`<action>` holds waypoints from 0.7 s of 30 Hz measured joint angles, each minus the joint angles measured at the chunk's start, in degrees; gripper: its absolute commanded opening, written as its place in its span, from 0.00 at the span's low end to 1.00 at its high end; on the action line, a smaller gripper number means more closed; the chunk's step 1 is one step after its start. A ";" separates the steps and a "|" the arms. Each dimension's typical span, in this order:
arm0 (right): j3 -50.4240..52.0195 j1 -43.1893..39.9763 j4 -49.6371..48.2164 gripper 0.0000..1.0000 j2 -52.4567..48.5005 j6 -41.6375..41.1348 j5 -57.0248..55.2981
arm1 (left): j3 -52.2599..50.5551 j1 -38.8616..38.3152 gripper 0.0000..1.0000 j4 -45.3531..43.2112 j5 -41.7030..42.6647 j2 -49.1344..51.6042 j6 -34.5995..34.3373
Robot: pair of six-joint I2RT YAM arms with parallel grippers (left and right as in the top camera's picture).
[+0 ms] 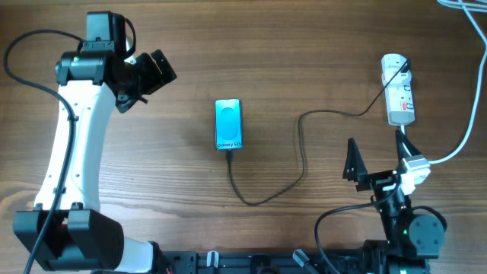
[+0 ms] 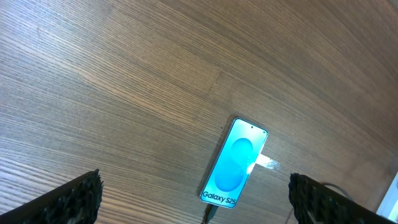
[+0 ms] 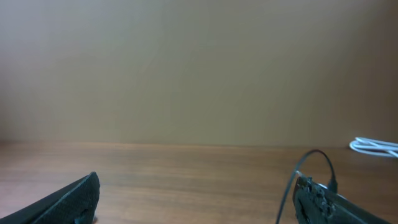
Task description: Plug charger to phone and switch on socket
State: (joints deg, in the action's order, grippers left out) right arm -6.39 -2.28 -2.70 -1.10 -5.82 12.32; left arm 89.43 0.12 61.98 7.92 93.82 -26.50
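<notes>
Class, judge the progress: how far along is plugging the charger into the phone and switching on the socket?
Looks done: the charger connector meets the phone at its bottom edge, and its plug sits in the socket. In hand: nothing; the left gripper and right gripper are open and empty. Left: pressing the socket's switch, whose state I cannot tell.

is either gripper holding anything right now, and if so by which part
Nothing is held. The left gripper is open, apart from the phone. The right gripper is open too, with nothing between its fingers.
</notes>
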 measured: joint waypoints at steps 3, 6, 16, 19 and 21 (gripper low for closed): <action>1.05 0.00 -1.22 1.00 0.00 0.17 -1.46 | 0.00 0.00 1.00 0.00 0.00 -0.02 0.00; 2.99 0.00 -4.04 1.00 0.02 0.39 -3.48 | 0.00 0.00 1.00 -0.02 0.02 -0.02 0.00; 5.95 0.00 -3.96 1.00 0.11 3.23 -5.70 | 0.00 0.00 1.00 0.00 0.00 -0.02 0.00; 5.95 0.00 1.29 1.00 0.17 4.68 -7.13 | 0.00 0.00 1.00 0.00 0.00 -0.02 0.00; 6.03 0.00 2.86 1.00 0.17 4.98 -7.91 | 0.00 0.00 1.00 0.00 0.00 -0.02 0.00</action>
State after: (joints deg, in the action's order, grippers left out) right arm -0.36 -2.28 0.16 -0.93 -0.84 4.40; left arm 89.43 0.12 61.98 7.92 93.80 -26.50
